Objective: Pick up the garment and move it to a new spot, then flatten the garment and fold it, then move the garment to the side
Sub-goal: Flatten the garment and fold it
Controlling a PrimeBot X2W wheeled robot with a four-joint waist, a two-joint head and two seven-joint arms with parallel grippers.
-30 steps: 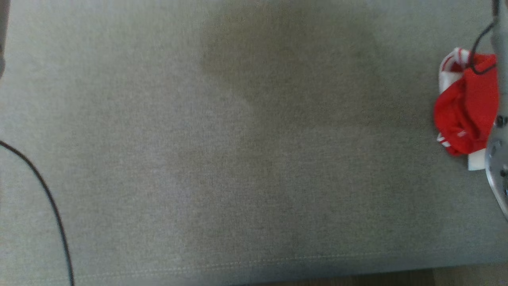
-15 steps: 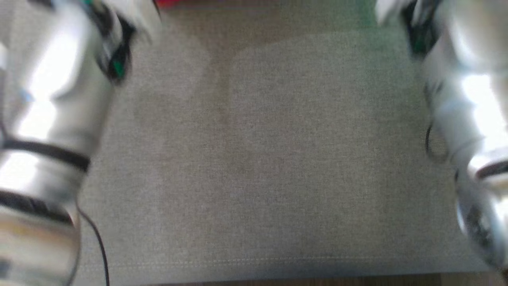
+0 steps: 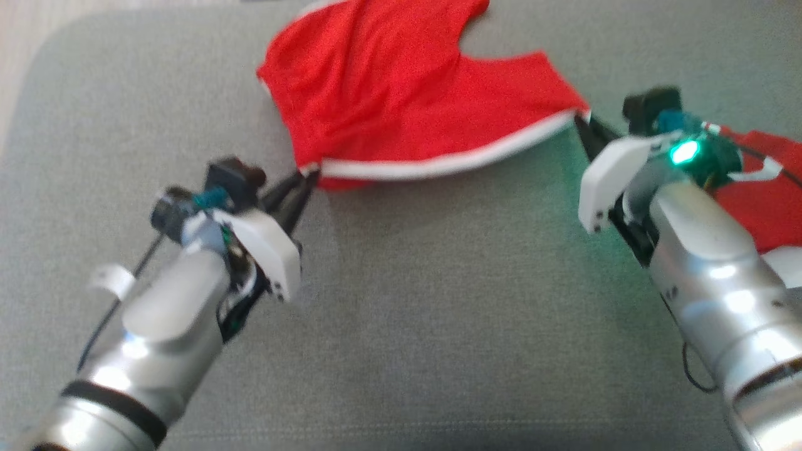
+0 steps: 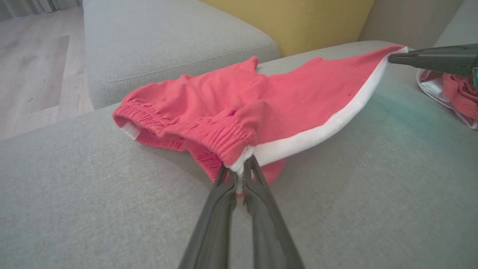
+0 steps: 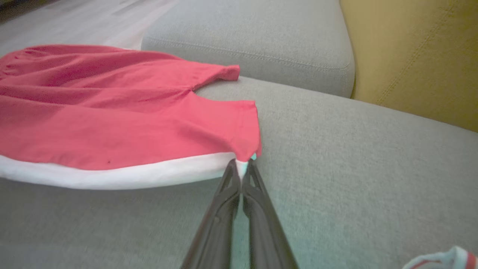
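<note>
Red fabric shorts with a white side stripe [image 3: 401,94] lie spread on the grey fabric sofa cushion [image 3: 438,326], on its far half in the head view; striped edge faces the robot and sags between the two claws; left gripper [image 3: 306,181] clamped on the waistband end of the stripe, elastic bunched right at its tips in the left wrist view; right gripper [image 3: 579,122] clamped on the leg-hem corner of the same stripe, tips pinching the white trim in the right wrist view; rest of the cloth rests wrinkled on the cushion; crumpled red-and-white cloth bundle [image 3: 770,200] sits just right of the right arm, partly behind it; green indicator light [image 3: 684,151] lit on the right wrist; second grey cushion [image 4: 168,48], mustard-yellow upholstered panel [image 4: 317,22] and pale wood floor [image 4: 33,67] lie beyond.
</note>
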